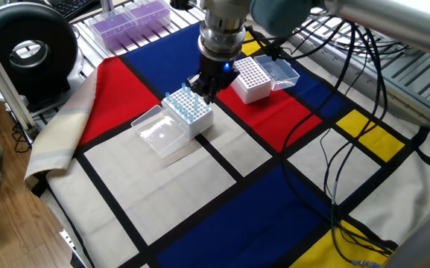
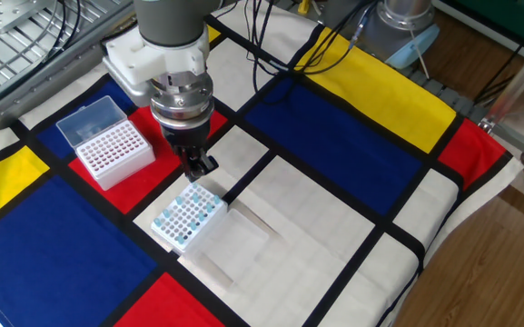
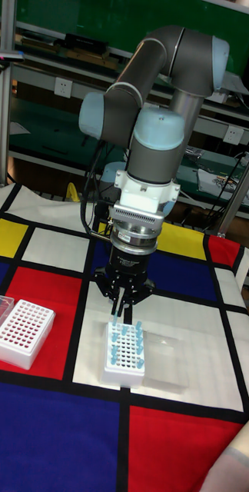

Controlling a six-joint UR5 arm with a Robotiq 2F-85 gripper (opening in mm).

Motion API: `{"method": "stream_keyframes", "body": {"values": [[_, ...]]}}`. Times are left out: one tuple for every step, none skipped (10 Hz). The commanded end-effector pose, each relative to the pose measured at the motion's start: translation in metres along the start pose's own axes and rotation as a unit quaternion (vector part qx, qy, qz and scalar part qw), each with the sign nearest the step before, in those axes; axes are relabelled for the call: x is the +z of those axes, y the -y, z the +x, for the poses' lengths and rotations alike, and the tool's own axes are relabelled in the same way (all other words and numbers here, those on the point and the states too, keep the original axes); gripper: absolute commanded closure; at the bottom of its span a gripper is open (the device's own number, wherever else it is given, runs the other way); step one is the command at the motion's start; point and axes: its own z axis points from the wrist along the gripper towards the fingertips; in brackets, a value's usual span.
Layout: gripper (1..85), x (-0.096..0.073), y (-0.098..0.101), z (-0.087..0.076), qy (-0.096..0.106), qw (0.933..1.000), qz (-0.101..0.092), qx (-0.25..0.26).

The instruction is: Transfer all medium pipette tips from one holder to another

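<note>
The gripper (image 3: 121,307) hangs above the rack (image 3: 124,354) of tips (image 3: 137,347), jaws clamped on one tip (image 3: 114,316) lifted clear of the rack's 12 o'clock edge. The empty rack (image 3: 21,331) sits at 9 o'clock, well apart.
</note>
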Motion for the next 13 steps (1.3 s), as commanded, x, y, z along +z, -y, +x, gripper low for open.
{"method": "stream_keyframes", "body": {"values": [[84.7,-0.023,-0.006,-0.002,-0.009,0.9999,-0.007,0.007],[84.7,-0.029,-0.006,-0.003,-0.009,0.9999,-0.009,0.005],[84.7,-0.037,-0.008,-0.003,-0.012,0.9998,-0.013,0.005],[84.7,-0.045,-0.009,-0.003,-0.016,0.9998,-0.011,0.005],[84.7,-0.05,-0.011,-0.003,-0.017,0.9998,-0.006,0.004],[84.7,-0.054,-0.012,-0.004,-0.017,0.9998,-0.003,0.001],[84.7,-0.056,-0.01,-0.004,-0.017,0.9998,0.001,-0.005],[84.7,-0.059,-0.006,-0.003,-0.016,0.9998,0.004,-0.014],[84.7,-0.063,0.004,-0.003,-0.017,0.9993,0.012,-0.031],[84.7,-0.065,0.013,-0.003,-0.014,0.9988,0.018,-0.044],[84.7,-0.066,0.015,-0.001,-0.015,0.9988,0.012,-0.046],[84.7,-0.066,0.018,0.001,-0.015,0.9987,0.011,-0.047],[84.7,-0.065,0.021,0.002,-0.015,0.9986,0.011,-0.049]]}}
